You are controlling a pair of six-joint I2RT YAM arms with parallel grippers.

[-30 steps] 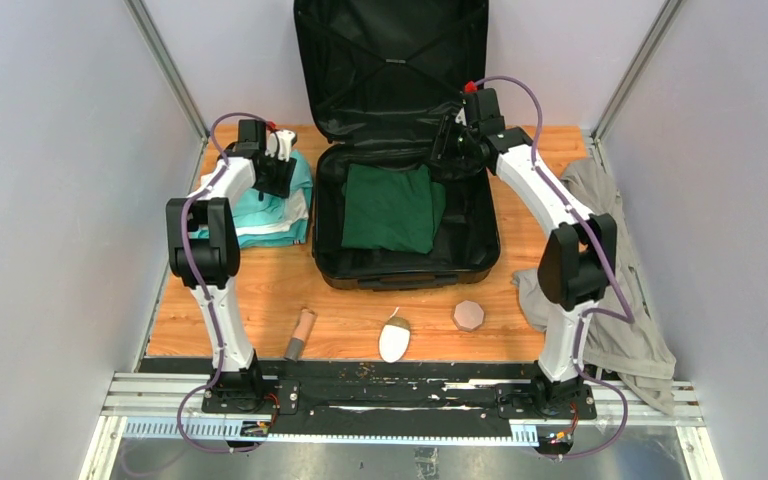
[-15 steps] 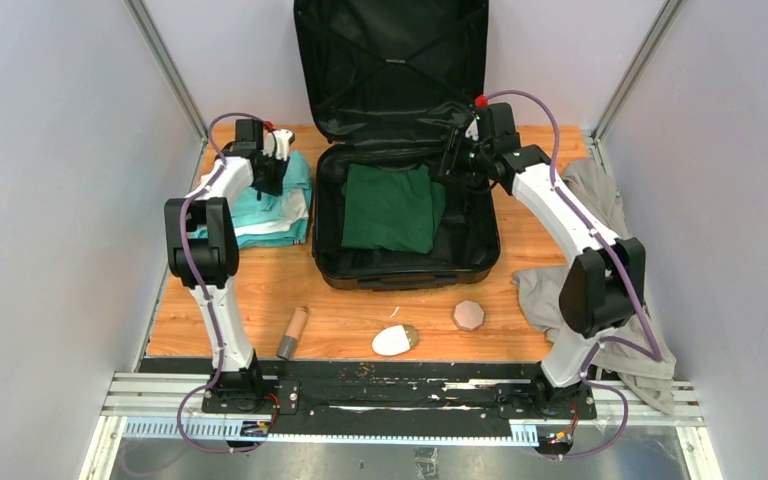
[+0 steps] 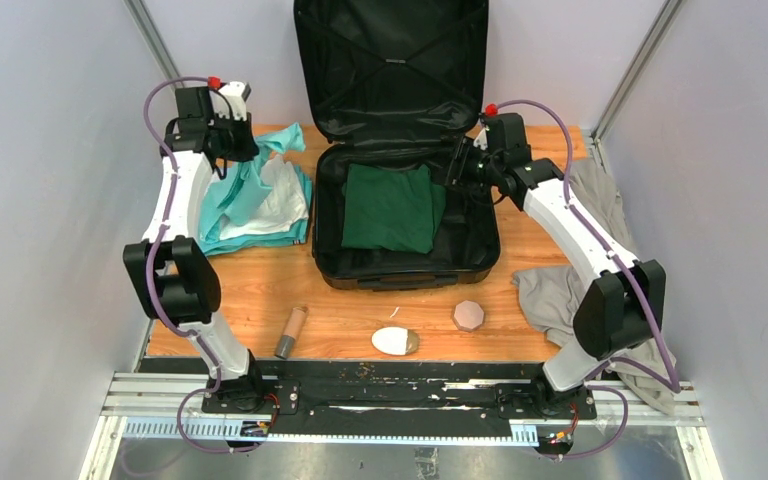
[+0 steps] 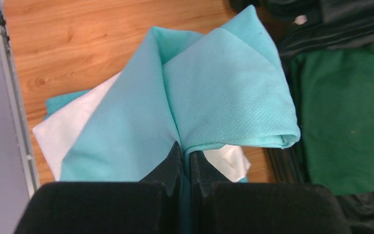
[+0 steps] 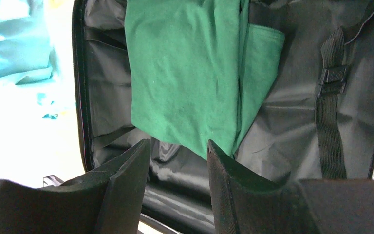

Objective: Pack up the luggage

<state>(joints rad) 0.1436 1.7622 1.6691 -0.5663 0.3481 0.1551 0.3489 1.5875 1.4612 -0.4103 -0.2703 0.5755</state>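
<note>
Pinching teal cloth (image 4: 224,87), left fingers (image 4: 202,170) together; right fingers (image 5: 126,180) apart over luggage (image 5: 282,122), edges cropped.

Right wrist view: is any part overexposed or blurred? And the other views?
Right wrist: the left edge is blown out to white around the teal cloth; the green shirt in the luggage is sharp. Left wrist: even light, cloth weave crisp. Top external: even, no glare.

The luggage (image 4: 350,24) is cut off by the left wrist view's right edge; the teal cloth (image 5: 9,44) (overexposed in the right wrist view) blurs into the glaring worktop (image 5: 24,141).
</note>
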